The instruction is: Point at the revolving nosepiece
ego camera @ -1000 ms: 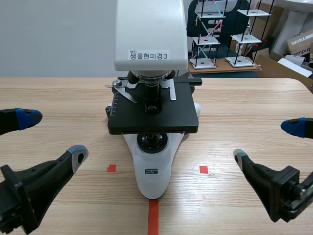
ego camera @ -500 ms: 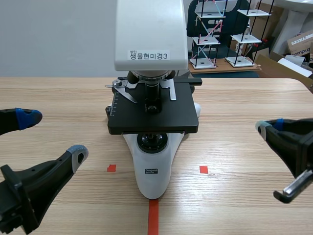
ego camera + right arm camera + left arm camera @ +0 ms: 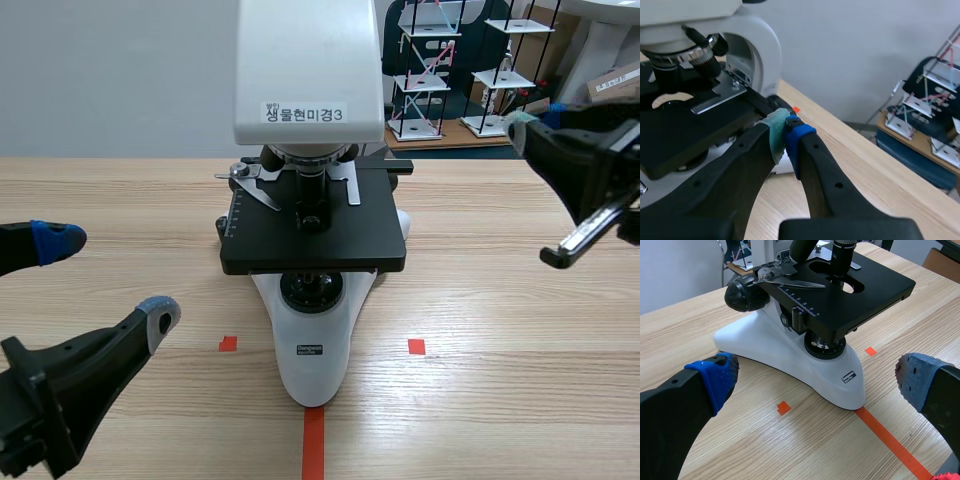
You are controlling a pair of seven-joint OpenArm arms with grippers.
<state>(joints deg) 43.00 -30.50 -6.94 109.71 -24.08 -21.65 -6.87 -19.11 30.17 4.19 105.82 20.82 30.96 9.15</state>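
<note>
I am using my right pincer (image 3: 530, 122) for this. It is closed, pads pressed tip to tip with nothing between them, which is the shape I want for pointing. It hangs above the worktop (image 3: 500, 300), to the right of the microscope (image 3: 310, 70) and well apart from it, at about the height of the gap under the white head.

The revolving nosepiece (image 3: 670, 54) sits in that gap. It is the dark ring with a knurled band just under the head, it carries the lenses (image 3: 704, 54), and it stands directly over the black stage (image 3: 315, 235). From my right wrist it lies ahead of my tips and off to one side, beyond the edge of the stage.

My left pincer (image 3: 108, 277) is spread wide and holds nothing. It sits low over the worktop, in front of the microscope's base and to its left. I judge it has no part in this.

I take the step in hand to be the approach: my tip is at a useful height but not yet aimed closely enough to single out the nosepiece. The next move calls for carrying the closed tip inward toward the space between head and stage and turning it until it lines up with the ring. I should stop short of contact, since the lenses, the metal clip on the stage and the microscope's curved arm all crowd that space
</note>
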